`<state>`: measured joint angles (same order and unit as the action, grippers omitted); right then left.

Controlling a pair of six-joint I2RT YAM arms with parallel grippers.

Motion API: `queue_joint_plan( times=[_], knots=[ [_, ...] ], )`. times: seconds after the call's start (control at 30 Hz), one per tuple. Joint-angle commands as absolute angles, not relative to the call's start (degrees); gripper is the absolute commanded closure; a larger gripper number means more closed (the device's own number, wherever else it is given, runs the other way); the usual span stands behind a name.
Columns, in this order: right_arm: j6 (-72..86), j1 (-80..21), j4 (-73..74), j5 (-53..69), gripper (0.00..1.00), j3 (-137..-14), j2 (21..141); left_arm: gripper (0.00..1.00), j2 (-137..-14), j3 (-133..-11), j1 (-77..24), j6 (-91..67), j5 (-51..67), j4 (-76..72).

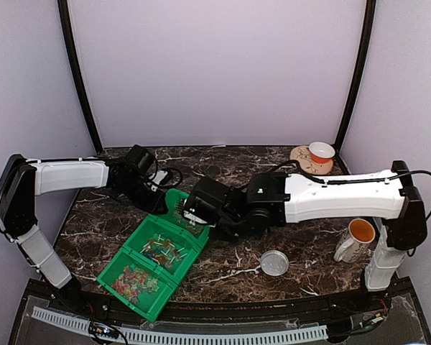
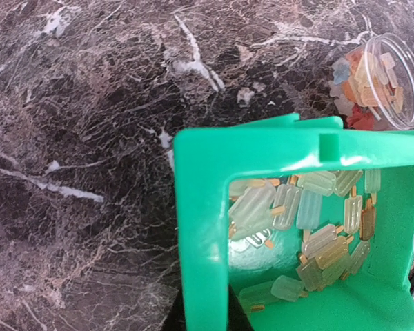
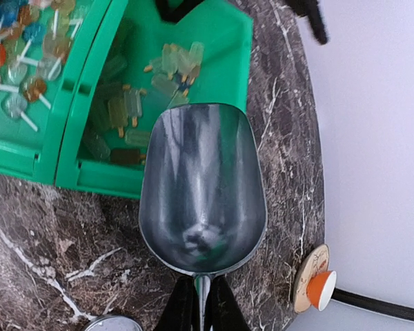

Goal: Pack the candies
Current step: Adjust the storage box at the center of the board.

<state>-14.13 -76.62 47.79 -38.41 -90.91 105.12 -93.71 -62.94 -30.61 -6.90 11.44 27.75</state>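
right pincer [image 3: 201, 307] on scoop [image 3: 201, 186], marble table [image 1: 223, 269], lilac walls [image 1: 215, 72]

— What's unclear?
— Your left gripper [image 2: 203, 318]: only dark slivers flank the green plastic bin's [image 2: 193, 227] wall at the bottom edge.
— And beyond the bin?
— The clear round plastic jar [image 2: 393, 76] runs off the right edge. Short of the bin, your right gripper [image 3: 199, 312] and the silver metal scoop's [image 3: 201, 186] handle are cropped. From above, its wrist hides that gripper.

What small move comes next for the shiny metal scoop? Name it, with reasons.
Probably tip the shiny metal scoop down into the green plastic bin, under the pale popsicle-shaped candies: it looks empty and its lip overhangs that compartment.
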Motion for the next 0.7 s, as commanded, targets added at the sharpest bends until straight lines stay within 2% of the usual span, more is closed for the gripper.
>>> queue_joint_plan(
  times=[0.0,0.4,0.57,0.67],
  knots=[
    [-11.6,-76.6,38.9,-42.0,1.0,-92.8,98.4,1.0,-92.3,-62.5,-28.8,-9.5,22.4,24.9],
    [-9.0,-76.2,31.7,-45.4,1.0,-84.8,92.3,1.0,-101.1,-56.8,-23.1,-21.6,45.7,15.2],
    [-8.6,-76.2,32.2,-44.0,1.0,-83.4,91.8,1.0,-102.6,-56.8,-23.1,-21.2,43.8,15.6],
    [-8.5,-76.3,34.6,-42.4,1.0,-84.2,91.8,1.0,-101.3,-59.0,-23.1,-18.9,35.4,20.5]
  ],
)
